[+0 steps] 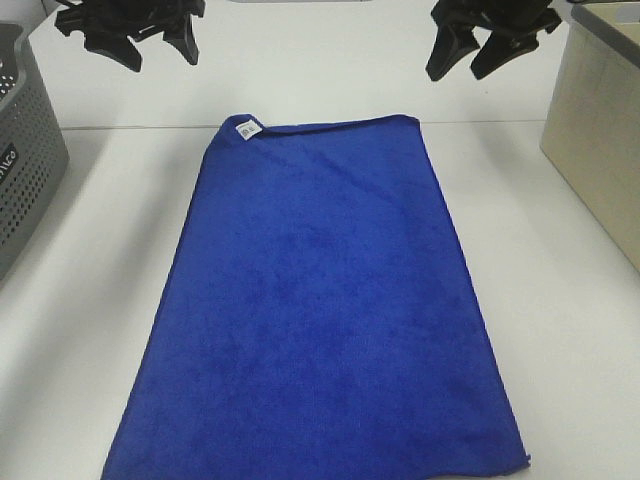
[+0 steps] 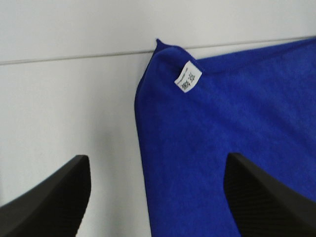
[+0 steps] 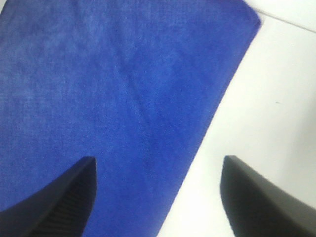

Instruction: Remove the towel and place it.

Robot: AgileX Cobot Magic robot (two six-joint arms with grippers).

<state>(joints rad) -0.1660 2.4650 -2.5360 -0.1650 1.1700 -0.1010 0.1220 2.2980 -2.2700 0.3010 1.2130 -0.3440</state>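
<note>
Towel: royal-blue plush rectangular towel (image 1: 320, 310) flat mid-tabletop (image 1: 570, 330), white tag (image 1: 247, 128) at far-left corner.
Room: mostly clear tabletop either side, grey basket at left edge, beige box at right edge.
Left gripper (image 1: 128, 38): fingers spread, holding nothing.
Right gripper (image 1: 468, 48): fingers spread, holding nothing.

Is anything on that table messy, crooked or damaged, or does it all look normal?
Nothing stands out. The blue towel lies flat and unwrinkled on the white table, its white tag showing at one far corner. No spills or tears show.
</note>
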